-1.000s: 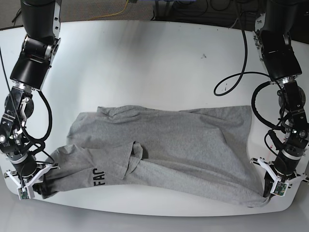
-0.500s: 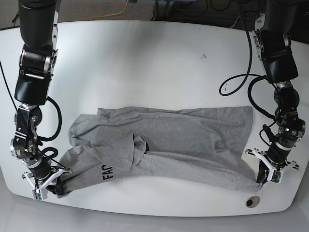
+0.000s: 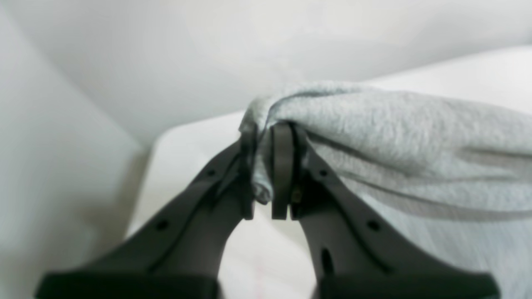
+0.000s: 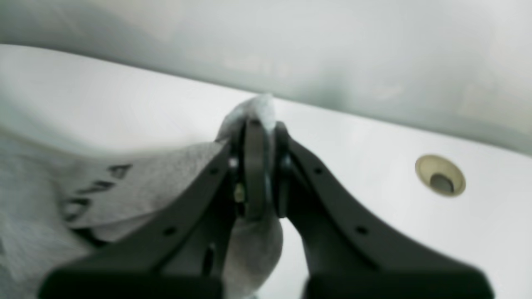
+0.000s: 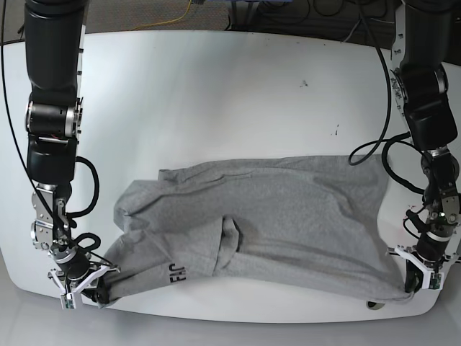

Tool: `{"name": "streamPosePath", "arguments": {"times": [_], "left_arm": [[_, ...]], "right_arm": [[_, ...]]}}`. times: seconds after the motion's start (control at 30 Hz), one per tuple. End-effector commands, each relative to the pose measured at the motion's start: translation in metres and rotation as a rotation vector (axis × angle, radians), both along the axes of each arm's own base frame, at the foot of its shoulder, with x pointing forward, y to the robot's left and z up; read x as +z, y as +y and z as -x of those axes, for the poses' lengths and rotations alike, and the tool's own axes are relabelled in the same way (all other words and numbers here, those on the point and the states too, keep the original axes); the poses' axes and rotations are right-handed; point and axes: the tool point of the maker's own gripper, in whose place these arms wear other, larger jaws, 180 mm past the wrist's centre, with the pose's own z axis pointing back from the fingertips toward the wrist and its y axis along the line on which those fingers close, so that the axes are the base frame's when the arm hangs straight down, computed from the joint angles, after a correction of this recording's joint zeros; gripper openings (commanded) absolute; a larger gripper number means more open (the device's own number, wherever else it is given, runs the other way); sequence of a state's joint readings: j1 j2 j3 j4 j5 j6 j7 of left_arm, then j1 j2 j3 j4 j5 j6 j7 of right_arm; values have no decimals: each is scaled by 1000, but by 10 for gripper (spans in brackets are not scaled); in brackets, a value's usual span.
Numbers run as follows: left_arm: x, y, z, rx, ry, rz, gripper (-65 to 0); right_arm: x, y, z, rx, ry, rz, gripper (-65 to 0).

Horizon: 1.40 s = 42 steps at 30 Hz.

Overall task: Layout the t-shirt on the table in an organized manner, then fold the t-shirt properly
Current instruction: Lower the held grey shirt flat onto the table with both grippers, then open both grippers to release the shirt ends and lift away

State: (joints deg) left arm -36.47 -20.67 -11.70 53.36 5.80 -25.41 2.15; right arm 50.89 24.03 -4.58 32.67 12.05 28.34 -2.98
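Both near corners of the shirt (image 5: 266, 216) pinched tight by left gripper (image 5: 418, 277) and right gripper (image 5: 81, 288). Held lower over the table (image 5: 216, 94) than before. Spreading well underway.

Dark floor (image 5: 144, 11) behind, yellow cable (image 5: 180, 16), black cables (image 5: 317, 11)

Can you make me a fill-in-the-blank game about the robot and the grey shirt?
1. Both grippers are shut on the ____ t-shirt.
2. The t-shirt lies on a table coloured ____.
3. In the right wrist view, the round hole in the table is to the ____ of the right gripper.
4. In the left wrist view, the cloth is pinched between the two ____ fingers of the left gripper.

Missing words: grey; white; right; black
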Motion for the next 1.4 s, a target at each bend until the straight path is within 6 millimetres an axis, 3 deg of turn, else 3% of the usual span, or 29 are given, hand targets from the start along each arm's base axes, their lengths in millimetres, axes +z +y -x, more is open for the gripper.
{"name": "streamPosePath", "arguments": {"times": [0.0,0.03,0.13,0.23,0.3,0.4,0.47,0.57,0.7,0.8,1.0,1.27,1.37], "left_arm": [[45,15,-8,14,-103,-10,-650],[46,17,-7,16,-103,-15,-650],[46,18,-7,7,-92,-42,-584],[46,17,-7,-3,-83,-66,-463],[49,19,-6,1,-88,-71,-341],[50,21,-6,3,-88,-72,-205],[51,21,-6,4,-90,-74,-147],[52,25,-5,10,-90,-79,-147],[57,36,-1,25,-94,-100,-145],[65,41,3,31,-109,-121,-145],[55,44,24,40,-115,-142,-145],[28,21,68,-9,-88,-225,-145],[18,5,84,-31,-78,-231,-145]], "right_arm": [[52,-6,-15,-13,-121,8,-524],[55,-6,-17,-14,-124,15,-501],[60,-11,-21,-48,-127,60,-350],[61,-12,-23,-56,-123,96,-195],[64,-16,-23,-59,-126,112,-87],[65,-17,-22,-60,-127,117,0],[68,-17,-22,-59,-132,122,0],[71,-14,-22,-51,-125,134,0],[59,-27,-6,-53,-63,191,0],[57,-17,3,-21,-53,230,0],[42,-6,31,8,3,287,0],[19,11,67,-7,43,210,0],[0,9,76,-25,84,168,0]]}}
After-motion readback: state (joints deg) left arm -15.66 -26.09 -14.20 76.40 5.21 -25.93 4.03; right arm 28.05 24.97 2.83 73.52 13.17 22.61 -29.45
